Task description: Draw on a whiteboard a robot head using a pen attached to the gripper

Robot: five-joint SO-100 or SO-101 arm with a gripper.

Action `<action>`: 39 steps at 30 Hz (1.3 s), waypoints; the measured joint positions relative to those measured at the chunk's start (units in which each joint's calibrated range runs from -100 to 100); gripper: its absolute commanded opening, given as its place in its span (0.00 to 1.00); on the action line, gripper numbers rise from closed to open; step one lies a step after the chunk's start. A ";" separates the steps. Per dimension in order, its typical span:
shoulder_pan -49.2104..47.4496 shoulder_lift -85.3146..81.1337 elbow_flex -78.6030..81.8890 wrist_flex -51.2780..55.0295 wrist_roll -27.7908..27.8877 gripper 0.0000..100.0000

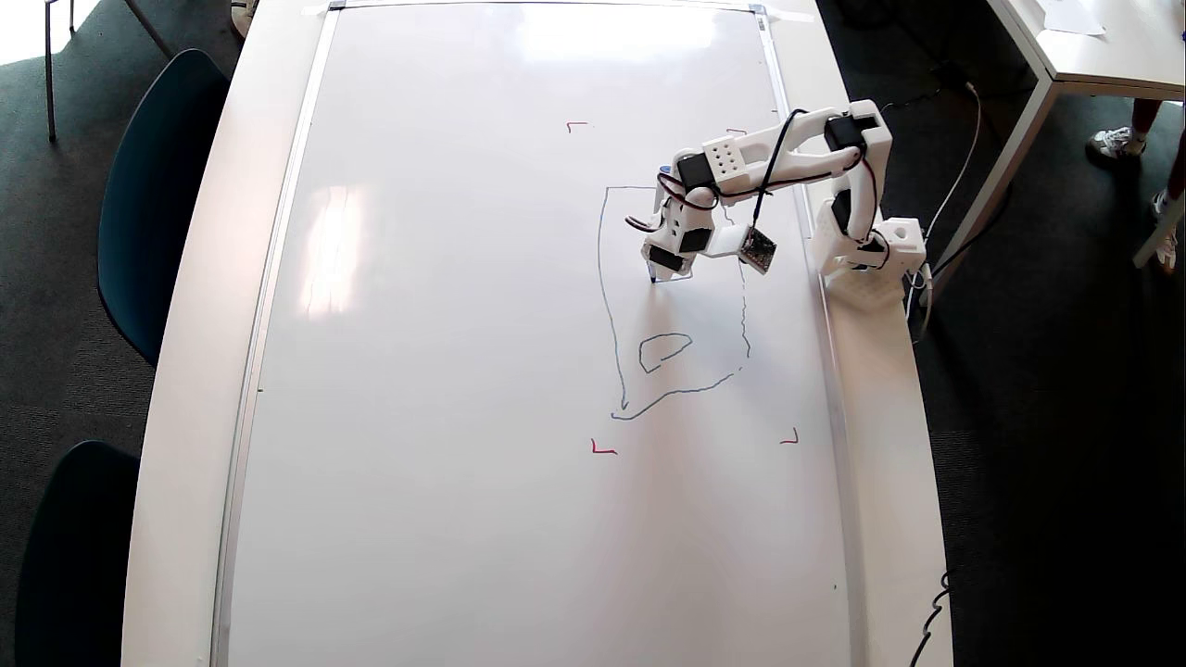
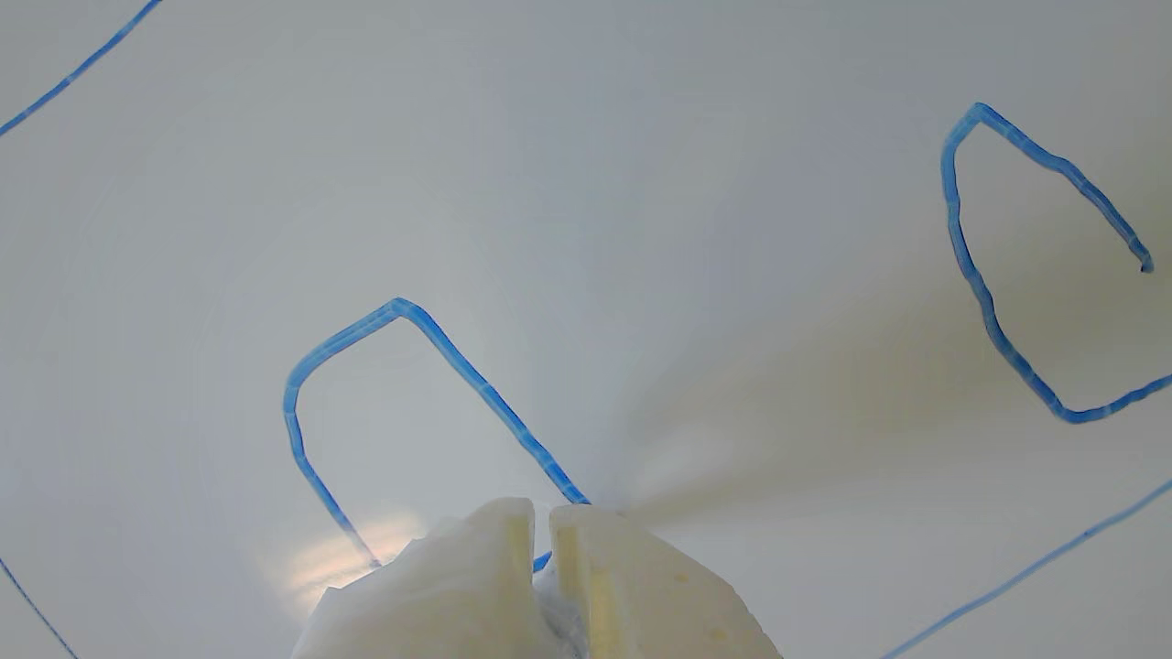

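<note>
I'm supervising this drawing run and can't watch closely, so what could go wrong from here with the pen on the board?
1. The slim blue-tipped pen sits partly hidden behind the white plastic gripper in the wrist view, so the small box being traced could close badly or overshoot.
2. The thin blue robot head outline is already wobbly; further strokes may cross it.
3. The arm's red-black wires hang over the glossy white whiteboard and might smear fresh ink.

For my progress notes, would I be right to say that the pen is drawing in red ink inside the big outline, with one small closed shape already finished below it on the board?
Not quite: the ink is blue, not red. The wrist view shows blue lines at the pincer. The rest holds: in the overhead view the pen touches the board inside the big outline, with a small shape below it.
</note>
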 measured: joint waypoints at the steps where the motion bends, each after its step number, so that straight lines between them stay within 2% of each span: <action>1: 0.00 0.00 0.00 0.09 0.00 0.01; 5: 0.00 0.00 -1.63 0.77 -0.21 0.01; 15: -2.58 -2.61 -11.52 12.84 -0.95 0.01; 21: -7.51 -2.70 -6.99 12.84 -3.48 0.01; 27: -9.21 -2.70 -0.18 6.85 -4.38 0.01; 39: -11.20 -1.68 -0.09 3.59 -5.96 0.01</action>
